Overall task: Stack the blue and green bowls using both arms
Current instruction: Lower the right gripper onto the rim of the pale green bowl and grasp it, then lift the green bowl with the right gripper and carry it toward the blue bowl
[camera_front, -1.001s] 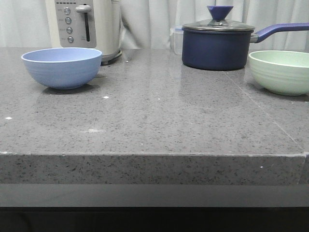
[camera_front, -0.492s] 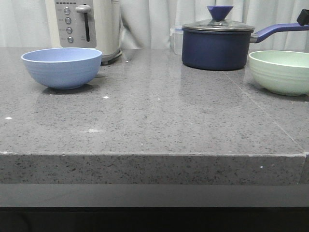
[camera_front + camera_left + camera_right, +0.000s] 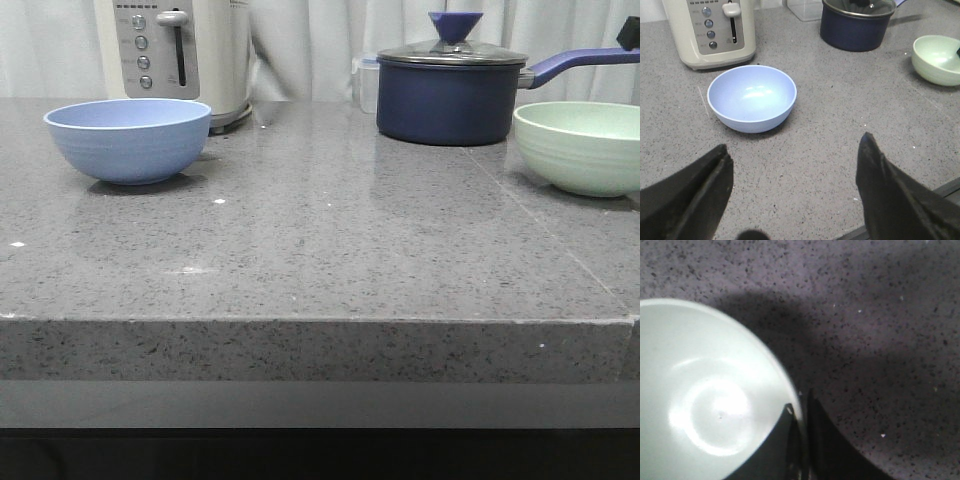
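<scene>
The blue bowl (image 3: pixel 128 140) stands upright on the grey counter at the left, in front of the toaster; it also shows in the left wrist view (image 3: pixel 751 97). My left gripper (image 3: pixel 795 141) is open and empty, above the counter short of the blue bowl. The green bowl (image 3: pixel 580 148) is at the far right, cut by the frame edge. My right gripper (image 3: pixel 801 412) is shut on the green bowl's (image 3: pixel 705 400) rim, one finger inside and one outside. Only a black bit of the right arm (image 3: pixel 630 33) shows in the front view.
A cream toaster (image 3: pixel 180 55) stands behind the blue bowl. A dark navy lidded saucepan (image 3: pixel 450 95) with its handle pointing right sits beside the green bowl. A clear container (image 3: pixel 365 80) is behind it. The counter's front edge (image 3: pixel 320 320) runs across the view.
The green bowl has risen slightly at the right. A bit of the right arm has come into the front view's top right corner. The blue bowl has not moved.
</scene>
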`<state>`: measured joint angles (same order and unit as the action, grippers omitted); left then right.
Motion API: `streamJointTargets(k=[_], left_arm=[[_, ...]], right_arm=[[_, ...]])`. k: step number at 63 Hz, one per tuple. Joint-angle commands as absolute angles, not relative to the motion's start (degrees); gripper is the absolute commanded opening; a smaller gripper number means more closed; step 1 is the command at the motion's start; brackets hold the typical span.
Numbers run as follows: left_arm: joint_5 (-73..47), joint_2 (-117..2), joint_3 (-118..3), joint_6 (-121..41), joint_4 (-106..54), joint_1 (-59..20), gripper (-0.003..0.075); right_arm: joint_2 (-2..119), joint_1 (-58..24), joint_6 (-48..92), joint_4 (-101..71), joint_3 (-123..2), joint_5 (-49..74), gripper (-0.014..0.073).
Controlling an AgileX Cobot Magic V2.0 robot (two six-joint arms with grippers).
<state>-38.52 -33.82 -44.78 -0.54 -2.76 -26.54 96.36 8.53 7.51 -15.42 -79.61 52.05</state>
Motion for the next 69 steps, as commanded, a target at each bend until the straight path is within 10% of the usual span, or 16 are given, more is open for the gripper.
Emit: streamJointTargets(k=[1,38,69], left_arm=[[-34.57,-34.29,-46.18,-0.73,-2.84,-26.92,0.0511],[-33.00,-34.29,-46.18,-0.73,-2.84,-26.92,0.0511],[-33.10,-34.29,-46.18,-0.73,-2.74,-26.92,0.0511]], right_arm=[[91.03,7.28,9.33,-16.26,-81.64,50.46,-0.0062],[96.13,-18.28,2.86,-10.47,-90.76,49.89,-0.0054],[104.05,-19.69,-0.89,-8.77,-96.38,51.02,-0.0029]])
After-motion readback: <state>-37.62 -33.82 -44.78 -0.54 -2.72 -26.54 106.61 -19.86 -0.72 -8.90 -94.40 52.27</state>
